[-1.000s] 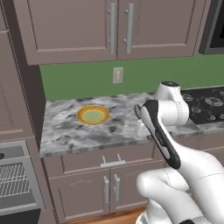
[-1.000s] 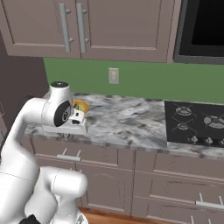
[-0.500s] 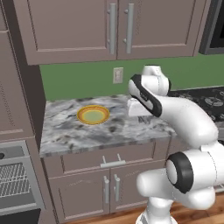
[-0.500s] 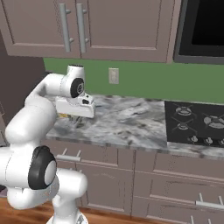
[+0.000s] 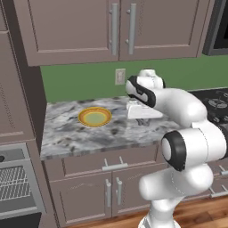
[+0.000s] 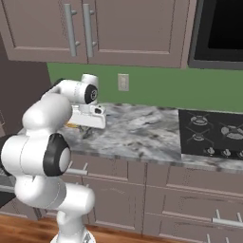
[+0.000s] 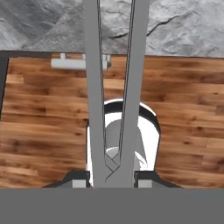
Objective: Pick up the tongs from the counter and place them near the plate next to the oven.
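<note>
The tongs (image 7: 114, 87) sit clamped in the hand (image 7: 113, 177), their two grey arms running straight out from between the fingertips, so the hand is closed on them near the joined end. They are carried above the worktop (image 5: 89, 133), to the right of the plate (image 5: 95, 117), which lies on the marbled stone near its left end. The oven (image 5: 18, 187) stands below and left of that end. The main risk, as I judge it, is the long free length: held at one end, the tongs can swing or pivot in the grip and strike the plate on the way down. Released too near the front, they could overhang the worktop edge and tip toward the floor (image 7: 183, 109).
</note>
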Tool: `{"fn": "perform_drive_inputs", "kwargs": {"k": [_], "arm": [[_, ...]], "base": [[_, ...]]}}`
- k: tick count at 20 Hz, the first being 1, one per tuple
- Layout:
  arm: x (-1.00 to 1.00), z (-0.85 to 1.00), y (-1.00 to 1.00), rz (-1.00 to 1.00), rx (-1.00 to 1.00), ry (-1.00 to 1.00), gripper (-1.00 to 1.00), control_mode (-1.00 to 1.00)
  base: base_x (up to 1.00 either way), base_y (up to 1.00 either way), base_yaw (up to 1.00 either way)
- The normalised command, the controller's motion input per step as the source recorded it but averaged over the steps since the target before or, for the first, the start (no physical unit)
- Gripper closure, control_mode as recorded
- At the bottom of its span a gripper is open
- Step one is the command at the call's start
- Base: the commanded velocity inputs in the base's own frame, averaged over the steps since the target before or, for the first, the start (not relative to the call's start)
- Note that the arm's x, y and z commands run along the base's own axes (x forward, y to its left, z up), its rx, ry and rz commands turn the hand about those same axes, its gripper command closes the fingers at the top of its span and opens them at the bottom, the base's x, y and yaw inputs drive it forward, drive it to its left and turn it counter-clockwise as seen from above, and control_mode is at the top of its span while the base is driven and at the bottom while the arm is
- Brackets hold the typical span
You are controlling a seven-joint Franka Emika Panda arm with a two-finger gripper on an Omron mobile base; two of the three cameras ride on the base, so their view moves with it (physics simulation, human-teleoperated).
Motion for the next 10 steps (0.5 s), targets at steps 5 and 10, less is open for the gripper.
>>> {"fn": "perform_drive_inputs", "kwargs": {"k": [5,10], "arm": [[0.35,-0.59,0.21,0.0,0.0,-0.09,1.0,-1.0],[0.6,-0.01,0.39,0.0,0.0,-0.03,1.0,-1.0]], "base": [[0.0,0.0,0.0],[0.0,0.0,0.0]]}}
